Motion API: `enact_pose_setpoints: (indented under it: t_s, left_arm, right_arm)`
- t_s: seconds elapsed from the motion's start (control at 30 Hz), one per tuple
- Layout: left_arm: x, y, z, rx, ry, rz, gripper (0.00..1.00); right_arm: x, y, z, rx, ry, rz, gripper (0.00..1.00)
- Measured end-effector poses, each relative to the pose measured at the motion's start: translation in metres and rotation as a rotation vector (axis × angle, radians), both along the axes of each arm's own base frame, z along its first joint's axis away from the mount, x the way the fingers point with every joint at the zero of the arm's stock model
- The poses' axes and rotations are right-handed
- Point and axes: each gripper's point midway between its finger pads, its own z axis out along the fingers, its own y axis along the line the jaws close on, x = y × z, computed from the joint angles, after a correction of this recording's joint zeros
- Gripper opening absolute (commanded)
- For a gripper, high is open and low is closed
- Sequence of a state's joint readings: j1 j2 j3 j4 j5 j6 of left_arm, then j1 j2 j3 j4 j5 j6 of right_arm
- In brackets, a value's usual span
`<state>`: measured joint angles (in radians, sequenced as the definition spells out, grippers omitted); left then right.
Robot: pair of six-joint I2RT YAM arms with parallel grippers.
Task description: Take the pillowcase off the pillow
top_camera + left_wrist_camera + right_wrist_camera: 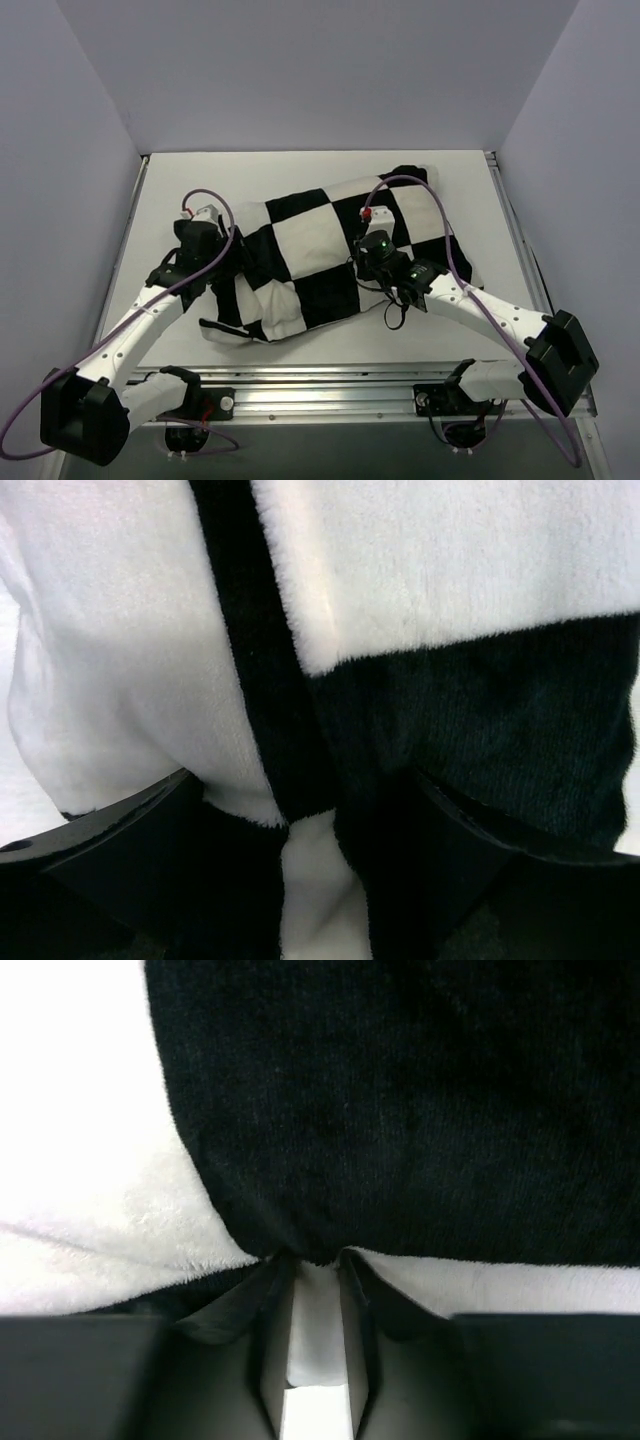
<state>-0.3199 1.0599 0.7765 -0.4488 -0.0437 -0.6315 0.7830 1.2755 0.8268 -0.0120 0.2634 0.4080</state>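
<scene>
The pillowcase, with large black and white checks, lies across the middle of the white table and covers the pillow, which is hidden inside it. My left gripper is at the case's left end. In the left wrist view, bunched case fabric fills the gap between its fingers, which are wide apart. My right gripper rests on top of the case, right of centre. In the right wrist view its narrow jaws pinch a fold of the case.
The white table is walled by grey panels at the left, back and right. A metal rail runs along the near edge by the arm bases. Purple cables loop above both wrists.
</scene>
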Motion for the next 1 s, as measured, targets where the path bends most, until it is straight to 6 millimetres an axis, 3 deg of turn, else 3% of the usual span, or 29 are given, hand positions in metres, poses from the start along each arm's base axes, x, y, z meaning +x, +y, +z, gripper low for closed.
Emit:
enact_pose_setpoints:
  t_s: [0.07, 0.2, 0.3, 0.33, 0.4, 0.43, 0.5, 0.53, 0.63, 0.83, 0.9, 1.0]
  left_arm:
    - [0.008, -0.016, -0.001, -0.021, -0.017, -0.024, 0.84]
    - [0.006, -0.07, -0.001, -0.058, -0.042, -0.139, 0.84]
    - [-0.004, -0.116, 0.004, -0.105, -0.051, -0.242, 0.84]
    - [-0.005, -0.125, 0.006, -0.116, -0.055, -0.261, 0.84]
    - [-0.007, -0.137, 0.011, -0.131, -0.061, -0.284, 0.86]
    - [-0.007, -0.139, 0.015, -0.135, -0.065, -0.287, 0.88]
    - [-0.006, -0.139, 0.023, -0.137, -0.08, -0.28, 0.94]
    - [-0.005, -0.137, 0.028, -0.137, -0.093, -0.271, 0.96]
    - [-0.01, -0.127, 0.05, -0.147, -0.142, -0.249, 0.97]
    - [-0.037, -0.096, 0.11, -0.212, -0.284, -0.218, 0.98]
    - [-0.044, -0.09, 0.114, -0.226, -0.303, -0.219, 0.98]
    - [-0.051, -0.091, 0.098, -0.232, -0.278, -0.238, 0.98]
  right_arm:
    - [0.009, -0.014, -0.001, 0.003, -0.006, -0.058, 0.0]
    - [0.022, -0.063, -0.002, -0.022, -0.001, -0.203, 0.0]
    - [0.026, -0.104, 0.009, -0.044, -0.017, -0.319, 0.0]
    - [0.025, -0.116, 0.014, -0.053, -0.028, -0.352, 0.01]
    - [0.022, -0.124, 0.023, -0.069, -0.037, -0.365, 0.13]
    - [0.021, -0.123, 0.028, -0.069, -0.04, -0.356, 0.31]
    - [0.02, -0.117, 0.038, -0.065, -0.048, -0.323, 0.46]
    - [0.019, -0.112, 0.044, -0.064, -0.054, -0.301, 0.6]
    - [0.015, -0.092, 0.07, -0.055, -0.087, -0.216, 0.78]
    - [-0.007, -0.028, 0.135, 0.009, -0.195, 0.011, 0.88]
    - [-0.017, -0.008, 0.145, 0.021, -0.212, 0.08, 0.89]
    - [-0.028, 0.02, 0.143, -0.001, -0.21, 0.163, 0.89]
